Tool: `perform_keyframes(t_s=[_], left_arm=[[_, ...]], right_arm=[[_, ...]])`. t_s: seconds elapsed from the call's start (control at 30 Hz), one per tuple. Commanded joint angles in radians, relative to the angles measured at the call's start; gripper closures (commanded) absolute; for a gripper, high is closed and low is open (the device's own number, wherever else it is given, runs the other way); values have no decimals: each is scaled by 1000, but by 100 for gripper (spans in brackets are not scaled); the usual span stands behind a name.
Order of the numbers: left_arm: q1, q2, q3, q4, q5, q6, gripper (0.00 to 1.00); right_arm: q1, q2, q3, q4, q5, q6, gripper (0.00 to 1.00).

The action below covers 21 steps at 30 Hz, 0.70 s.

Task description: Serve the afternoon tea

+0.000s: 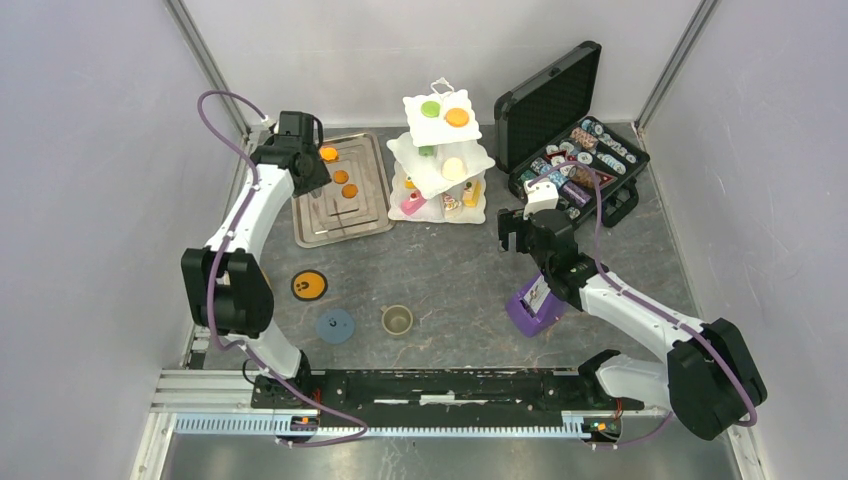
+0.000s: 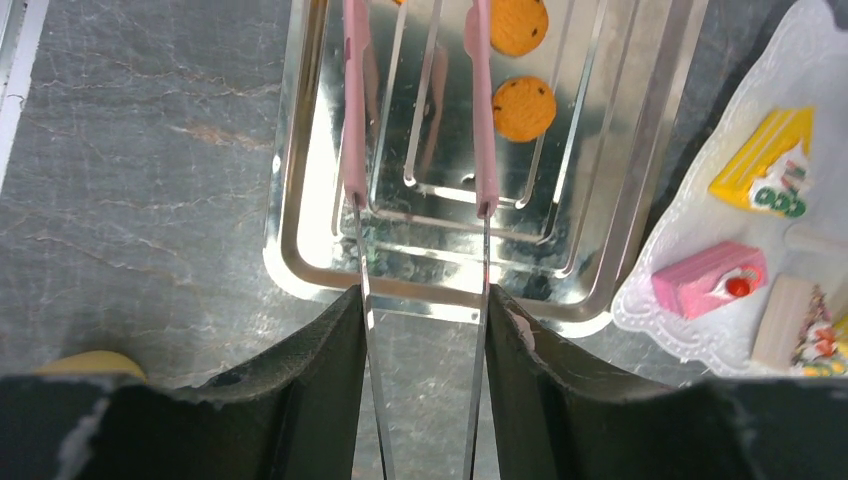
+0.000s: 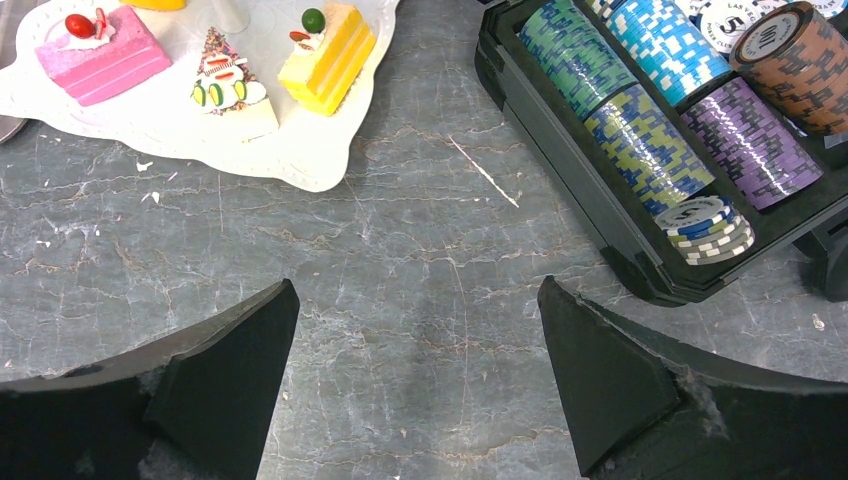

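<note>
Currently the left gripper (image 2: 425,300) is clamped on pink-tipped tongs (image 2: 354,150), with its fingers (image 2: 330,380) pressing the two steel arms from outside. The tong tips stand apart with nothing between them, over the metal tray (image 2: 300,272). Orange cookies (image 2: 524,108) lie on the tray just right of the right tong tip, untouched. In the top view the left arm reaches to the tray's far left part, and three cookies sit in a row there.

The right gripper (image 3: 417,290) is spread wide and holds nothing. It hovers over the grey table (image 3: 420,250) between the three-tier stand (image 1: 440,165) and the black poker chip case (image 1: 575,150).

The stand sits back centre, just right of the tray.
- Top tier: green pastry (image 1: 430,108) and orange pastry (image 1: 457,117).
- Middle tier: cream pastry (image 1: 453,168).
- Bottom tier: pink cake slice (image 3: 100,55), sprinkled white wedge (image 3: 225,90) and yellow cake slice (image 3: 325,45).

The olive cup (image 1: 397,320) stands upright near front centre. The blue coaster (image 1: 335,325) is near it on the left, and the orange-and-black coaster (image 1: 309,285) is further left. The purple card holder (image 1: 535,308) is just beside the right forearm.
</note>
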Motion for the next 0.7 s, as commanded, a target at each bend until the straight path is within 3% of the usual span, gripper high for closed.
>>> perform_keyframes(t_s=[0.0, 0.67], left_arm=[[21, 18, 4, 112, -39, -107, 49], [56, 177, 53, 145, -65, -162, 48]], right_arm=[[3, -4, 27, 35, 2, 4, 2], [3, 12, 27, 40, -1, 4, 2]])
